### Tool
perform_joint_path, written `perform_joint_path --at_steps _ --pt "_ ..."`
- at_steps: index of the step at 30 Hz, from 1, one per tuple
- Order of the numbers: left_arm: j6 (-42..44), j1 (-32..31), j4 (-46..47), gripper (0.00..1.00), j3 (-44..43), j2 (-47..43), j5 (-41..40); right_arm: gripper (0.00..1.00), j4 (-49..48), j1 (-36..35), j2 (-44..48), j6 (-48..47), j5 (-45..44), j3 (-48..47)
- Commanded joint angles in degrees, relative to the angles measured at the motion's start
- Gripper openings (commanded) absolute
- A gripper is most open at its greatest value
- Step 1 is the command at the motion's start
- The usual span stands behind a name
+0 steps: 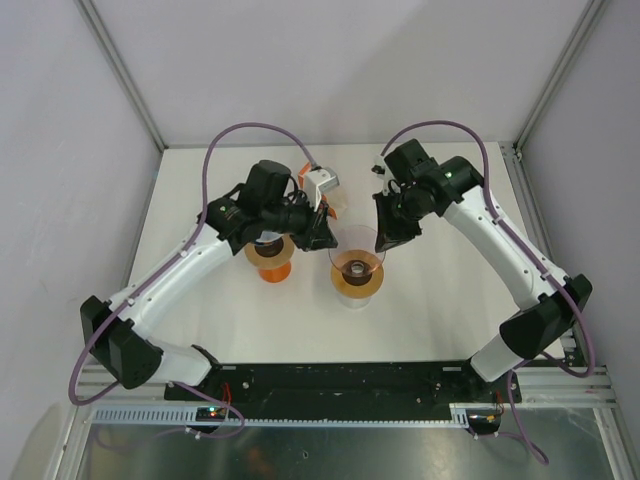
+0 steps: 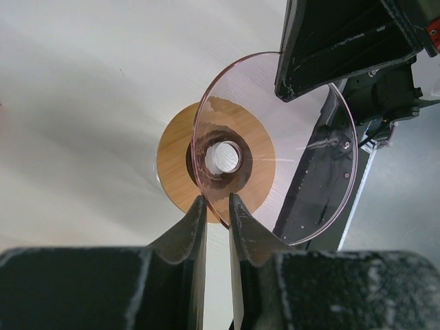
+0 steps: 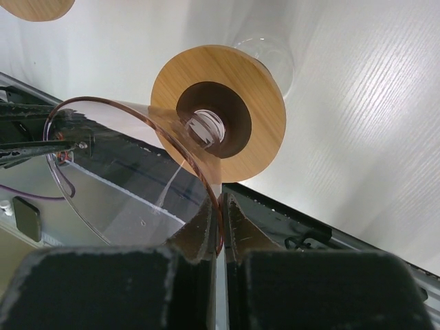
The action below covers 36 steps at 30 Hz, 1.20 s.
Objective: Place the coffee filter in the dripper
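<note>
At mid-table, the dripper [image 1: 357, 268] is standing, no filter showing inside.
The right claw [image 3: 221, 206] is pinching its rim shut; the left claw [image 2: 218, 206] is straddling it, grip unclear; opposed pulls risk tipping it.

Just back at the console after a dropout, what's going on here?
Both arms have hold of the clear dripper: the left gripper and the right gripper each pinch its rim on opposite sides. No coffee filter shows inside the cone yet. An orange stand sits beside it, under the left arm.
</note>
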<state>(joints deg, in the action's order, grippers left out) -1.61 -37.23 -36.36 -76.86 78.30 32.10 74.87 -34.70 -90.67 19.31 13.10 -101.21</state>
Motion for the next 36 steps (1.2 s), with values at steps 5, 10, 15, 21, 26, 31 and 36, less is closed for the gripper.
perform_joint_path --at_steps 5,10,15,21,26,31,36 --pt "0.4 -1.5 -3.1 0.0 -0.2 4.9 7.9 0.0 -7.6 1.7 -2.4 -0.6 5.2 5.7" --pt "1.0 -1.4 -3.1 0.0 1.6 5.1 7.2 0.0 -10.1 2.1 -1.3 -0.4 5.8 9.3" --pt "1.5 -1.2 -3.1 0.0 4.9 4.4 6.8 0.0 -11.3 1.8 -0.5 0.0 5.4 11.1" --pt "1.5 -1.2 -3.1 0.0 7.0 5.1 7.9 0.0 -9.8 1.1 -1.7 0.1 4.2 7.9" --pt "1.5 -1.2 -4.2 0.0 5.4 5.2 9.5 0.0 -8.0 0.2 -2.7 0.3 3.2 5.1" --pt "1.5 -1.3 -6.0 0.0 1.7 5.0 10.2 0.0 -6.6 -0.6 -3.8 0.2 2.9 2.4" --pt "1.5 -1.2 -7.6 0.0 -1.9 4.6 10.2 0.0 -5.9 -1.1 -4.4 0.2 2.8 0.6"
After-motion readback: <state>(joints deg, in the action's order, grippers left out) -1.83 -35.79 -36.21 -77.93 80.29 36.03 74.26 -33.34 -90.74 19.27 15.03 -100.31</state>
